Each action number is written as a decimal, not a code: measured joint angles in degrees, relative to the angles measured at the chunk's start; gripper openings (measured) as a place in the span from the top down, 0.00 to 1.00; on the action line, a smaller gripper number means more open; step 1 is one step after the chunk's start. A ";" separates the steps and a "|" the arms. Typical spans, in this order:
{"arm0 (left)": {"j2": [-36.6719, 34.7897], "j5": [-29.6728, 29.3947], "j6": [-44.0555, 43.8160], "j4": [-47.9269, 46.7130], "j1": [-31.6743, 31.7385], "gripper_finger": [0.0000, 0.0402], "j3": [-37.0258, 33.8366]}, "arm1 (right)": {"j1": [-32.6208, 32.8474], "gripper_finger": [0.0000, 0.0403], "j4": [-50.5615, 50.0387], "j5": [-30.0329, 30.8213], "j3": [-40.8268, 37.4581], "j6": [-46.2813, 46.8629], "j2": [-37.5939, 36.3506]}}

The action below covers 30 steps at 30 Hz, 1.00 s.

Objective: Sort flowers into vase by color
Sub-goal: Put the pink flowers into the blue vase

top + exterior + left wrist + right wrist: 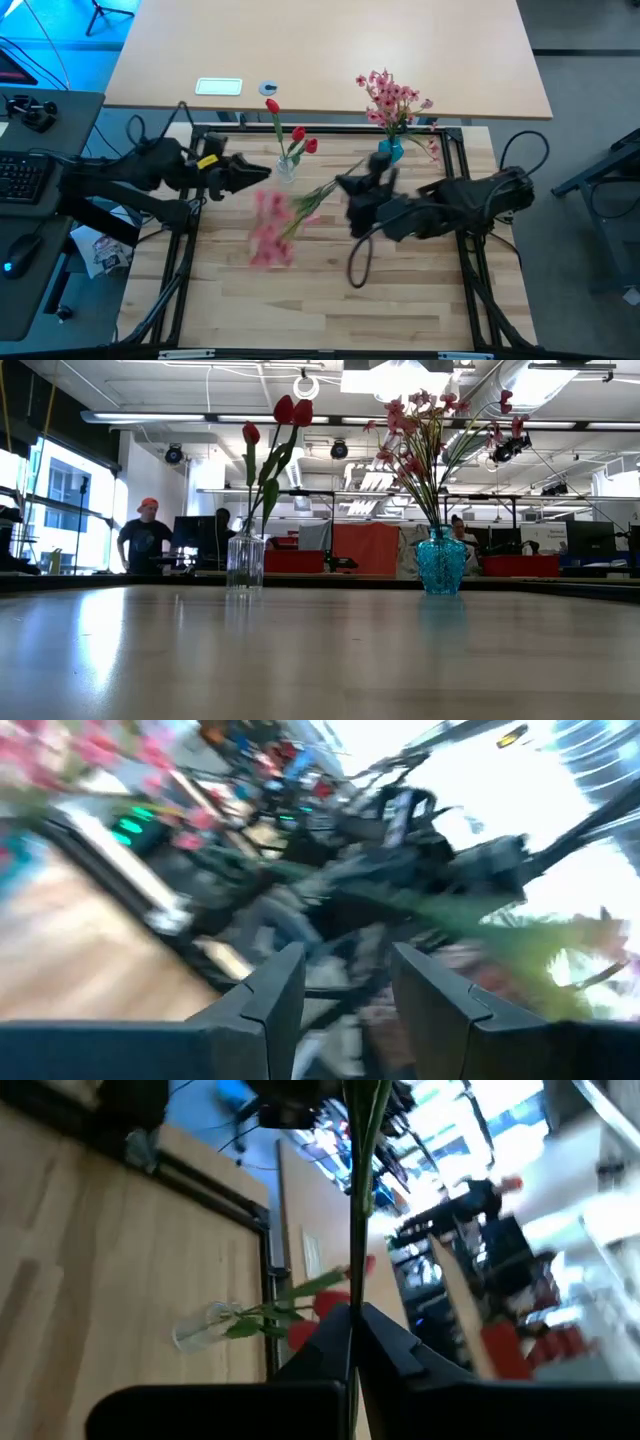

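A pink spray (270, 228) is held above the counter (420, 300) by its stem in the shut right pincer (345, 187), blossoms angled toward the near-left. The left pincer (262, 172) is parted, empty, beside the clear vase (287, 168).

A pale table (420, 330) with black rails (185, 250) abuts a tan desk (330, 50) bearing a white card (218, 86) and a small round disc (268, 89), a keyboard (22, 178) sits at the left edge, and a person in an orange cap (146, 536) stands beyond.
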 joint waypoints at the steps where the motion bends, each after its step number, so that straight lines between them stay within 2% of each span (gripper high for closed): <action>1: -1.15 -1.12 1.87 -2.53 0.03 0.66 0.00 | 0.22 1.00 -1.17 0.39 0.01 3.22 -0.99; 4: -4.03 -3.71 7.06 -11.58 -0.13 0.66 0.00 | 0.33 1.00 -9.36 -0.73 0.03 20.18 -4.14; 6: -4.69 -5.90 8.75 -17.15 -0.69 0.66 0.00 | 0.23 1.00 -18.41 -1.09 0.03 33.18 -5.89; 8: -4.63 -8.43 10.06 -20.77 -2.03 0.66 -0.09 | 0.96 1.00 -28.13 2.14 0.04 44.71 -6.76; 10: -4.13 -11.22 11.78 -19.89 -3.77 0.66 -1.68 | 3.38 1.00 -36.99 7.42 0.03 56.26 -7.01; 12: -3.95 -12.69 14.21 -14.12 -5.52 0.66 -5.38 | 6.36 1.00 -38.65 12.27 -0.75 65.68 -7.23; 15: -3.83 -12.10 15.99 0.10 -7.62 0.66 -13.94 | 11.45 1.00 -35.11 16.44 -7.15 72.56 -10.15; 19: -3.49 -9.99 11.35 19.79 -9.30 0.66 -27.09 | 16.93 1.00 -37.11 17.11 -20.63 96.49 -13.76; 21: -3.34 -9.66 7.16 26.84 -9.76 0.66 -32.51 | 17.74 1.00 -35.13 14.61 -27.39 105.37 -15.14; 23: -3.30 -9.66 3.90 32.00 -10.07 0.66 -36.57 | 16.92 1.00 -29.45 10.51 -32.52 107.19 -16.21; 25: -3.32 -9.62 1.73 35.99 -10.31 0.66 -39.34 | 15.20 1.00 -21.67 7.90 -36.88 104.59 -16.66; 28: -3.32 -9.26 0.82 38.72 -10.36 0.66 -41.01 | 11.09 1.00 -6.02 3.52 -42.53 94.46 -18.16; 30: -3.34 -8.32 1.33 40.25 -10.34 0.66 -41.07 | 7.15 1.00 7.07 -3.85 -46.07 83.24 -20.00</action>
